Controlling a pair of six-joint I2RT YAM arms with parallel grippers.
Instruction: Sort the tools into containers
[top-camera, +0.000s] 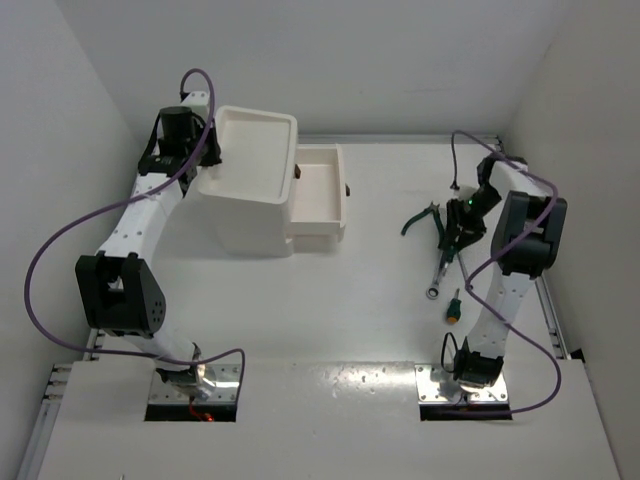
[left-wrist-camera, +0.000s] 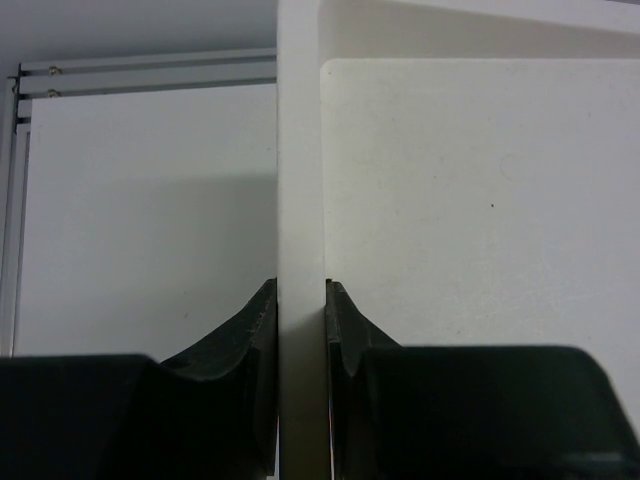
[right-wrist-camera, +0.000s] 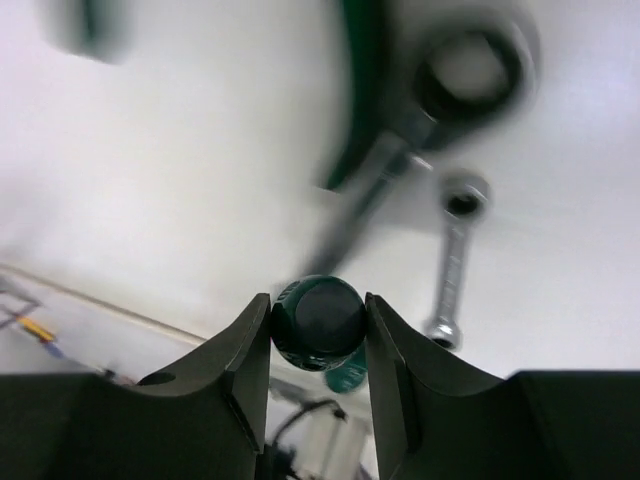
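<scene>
Bench: white bench (top-camera: 330, 320), white walls.
Tool: green-handled screwdriver (right-wrist-camera: 318, 325) at the bench's 3 o'clock, butt clamped in my right gripper (right-wrist-camera: 317, 303).
Risk: I'd expect the round butt to slip or swing, snagging the pliers (top-camera: 420, 217) and wrench (top-camera: 438, 277) just beside.
Way: second screwdriver (top-camera: 455, 305) at 4 o'clock; open drawer (top-camera: 320, 190) at 11 o'clock.
Hold: my left gripper (left-wrist-camera: 300, 290) clamped on the cabinet (top-camera: 245, 220) rim, 10 o'clock.

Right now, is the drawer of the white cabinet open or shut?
Open: the drawer sticks out sideways from the cabinet, and its white inside shows from above.
</scene>
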